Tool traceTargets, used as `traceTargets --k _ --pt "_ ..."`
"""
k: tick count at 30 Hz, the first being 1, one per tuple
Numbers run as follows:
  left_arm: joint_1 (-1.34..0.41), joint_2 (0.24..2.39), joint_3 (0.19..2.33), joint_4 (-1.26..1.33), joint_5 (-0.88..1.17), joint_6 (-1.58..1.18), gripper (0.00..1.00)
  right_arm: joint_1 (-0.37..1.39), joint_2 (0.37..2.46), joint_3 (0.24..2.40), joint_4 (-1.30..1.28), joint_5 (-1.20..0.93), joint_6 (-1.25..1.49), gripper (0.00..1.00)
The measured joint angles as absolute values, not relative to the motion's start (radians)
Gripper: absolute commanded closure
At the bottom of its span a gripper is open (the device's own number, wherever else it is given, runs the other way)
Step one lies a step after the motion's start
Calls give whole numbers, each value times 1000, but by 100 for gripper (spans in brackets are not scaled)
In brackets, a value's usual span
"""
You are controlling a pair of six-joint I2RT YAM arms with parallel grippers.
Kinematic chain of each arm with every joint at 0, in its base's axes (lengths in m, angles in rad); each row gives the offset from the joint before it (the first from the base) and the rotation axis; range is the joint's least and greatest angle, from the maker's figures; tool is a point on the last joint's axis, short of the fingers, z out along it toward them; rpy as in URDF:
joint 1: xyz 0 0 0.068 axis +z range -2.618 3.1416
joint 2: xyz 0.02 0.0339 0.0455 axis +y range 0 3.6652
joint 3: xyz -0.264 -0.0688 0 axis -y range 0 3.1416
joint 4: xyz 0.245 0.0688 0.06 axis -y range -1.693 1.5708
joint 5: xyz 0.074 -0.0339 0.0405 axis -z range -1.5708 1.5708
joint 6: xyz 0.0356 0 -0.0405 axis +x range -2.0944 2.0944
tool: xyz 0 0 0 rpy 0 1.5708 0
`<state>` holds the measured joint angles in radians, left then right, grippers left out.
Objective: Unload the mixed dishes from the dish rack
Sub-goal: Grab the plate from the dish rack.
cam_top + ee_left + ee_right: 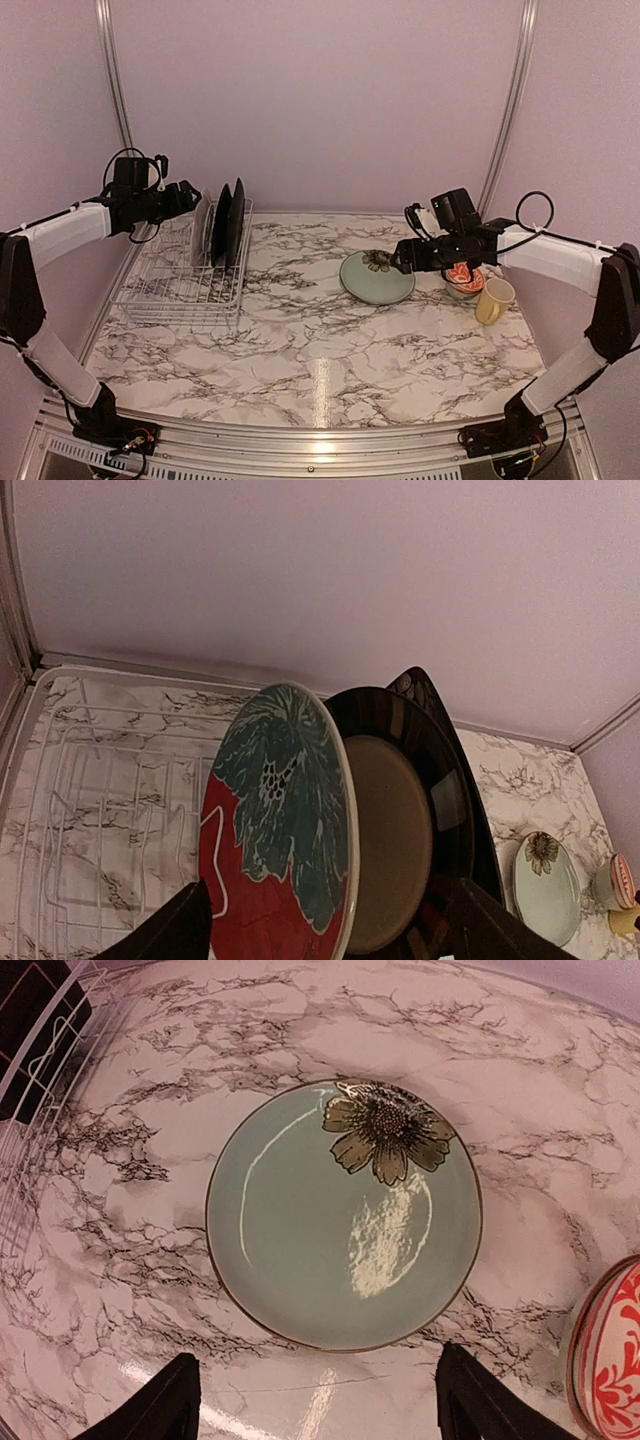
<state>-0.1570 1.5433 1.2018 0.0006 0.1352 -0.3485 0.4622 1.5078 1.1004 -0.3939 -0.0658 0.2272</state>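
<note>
The left wrist view's lower edge cuts off the red plate (275, 830), which hides part of the black plate (400, 830) behind; of a second black plate (417, 681) only the top and right edge show. In the right wrist view the patterned bowl (612, 1355) and the dish rack (45, 1038) are cut by the edges.

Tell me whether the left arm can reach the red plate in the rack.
Probably yes: the open left pincer faces the red plate with nothing between, though a black plate stands close behind.
</note>
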Motion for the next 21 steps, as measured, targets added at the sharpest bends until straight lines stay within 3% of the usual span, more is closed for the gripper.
traceTargets --k 4,8,21 --pt "-157 1612 1253 -68 189 -353 42 462 1453 1083 -406 -80 236 22" --pt "-158 1695 1334 -136 207 -344 55 462 1412 1082 -406 -93 237 22" --pt "-185 1770 1449 -305 159 -301 77 462 1410 1061 -403 -128 257 23"
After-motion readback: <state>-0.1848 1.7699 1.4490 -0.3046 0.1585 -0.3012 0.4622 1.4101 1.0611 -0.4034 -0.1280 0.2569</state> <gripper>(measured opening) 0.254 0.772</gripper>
